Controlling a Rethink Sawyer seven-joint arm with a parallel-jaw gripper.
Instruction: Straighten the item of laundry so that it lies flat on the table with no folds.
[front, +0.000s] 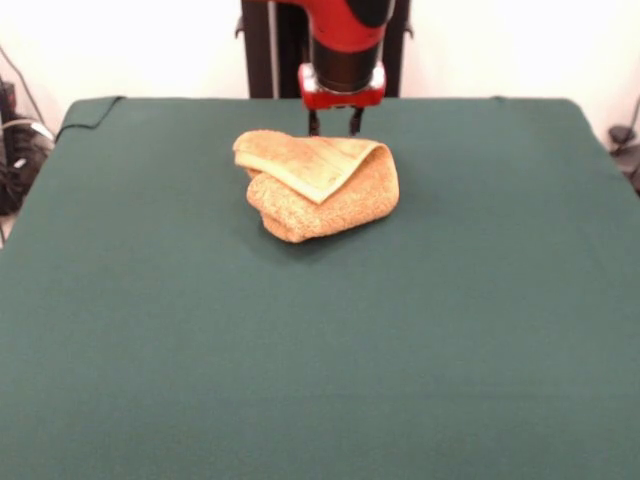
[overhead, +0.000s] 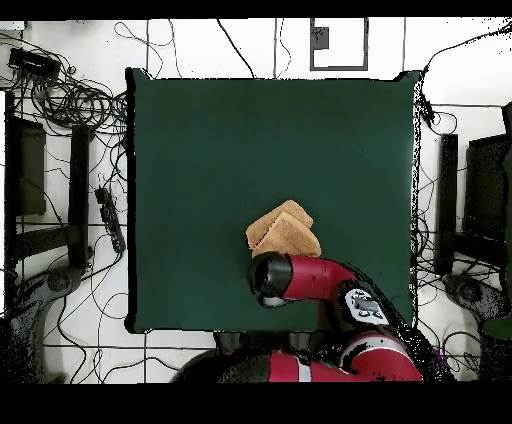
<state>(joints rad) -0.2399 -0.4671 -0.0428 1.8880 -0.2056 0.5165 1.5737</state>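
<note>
The tan-orange towel (front: 318, 186) lies bunched on the dark green table (front: 300, 360), in its far half near the robot. One flap with woven border bands is folded over the top, and the right side curls into a thick roll. No care tag shows. My gripper (front: 334, 124) hangs just behind the towel's far edge; its two dark fingers stand apart and hold nothing, and their tips are level with the towel's top. In the overhead view the towel (overhead: 284, 231) shows as a folded wedge, and the arm's wrist (overhead: 271, 277) covers the gripper beside the towel's far edge.
The black pedestal (front: 270, 48) stands behind the table's far edge. Cables and dark equipment (overhead: 70, 150) lie on the floor on both sides of the table. Wide green cloth surrounds the towel on all sides.
</note>
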